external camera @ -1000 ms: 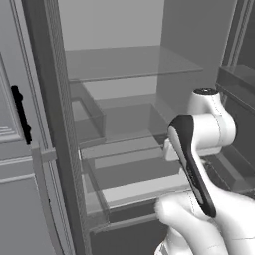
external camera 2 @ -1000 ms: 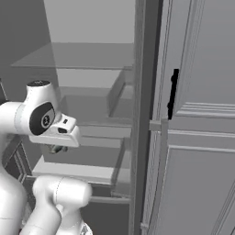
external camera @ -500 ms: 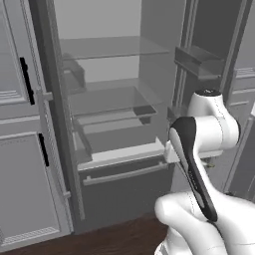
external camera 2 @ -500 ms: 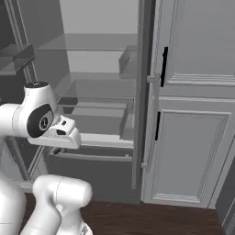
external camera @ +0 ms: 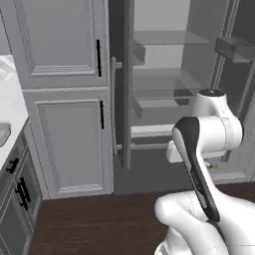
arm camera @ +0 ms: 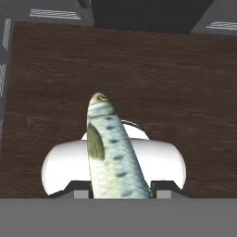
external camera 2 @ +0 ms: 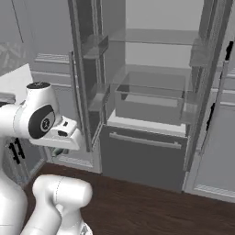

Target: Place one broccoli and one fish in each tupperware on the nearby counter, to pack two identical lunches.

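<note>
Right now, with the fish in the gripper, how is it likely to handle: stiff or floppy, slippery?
The fish sticks straight out from the gripper without drooping, so it probably behaves as stiff. Its smooth, rounded, tapering body looks apt to slide if the hold loosens. It is gripped near one end only, so it may swing or pivot during driving.

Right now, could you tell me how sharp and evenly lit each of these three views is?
Left base view: flat, soft light; the arm looks slightly soft, the open fridge dim and grey. Right base view: similarly even, the glass shelves hazy and translucent, no glare. Hand view: the fish in the tool is crisp and brightly lit over the dark wood floor, with little visible shadow.
</note>
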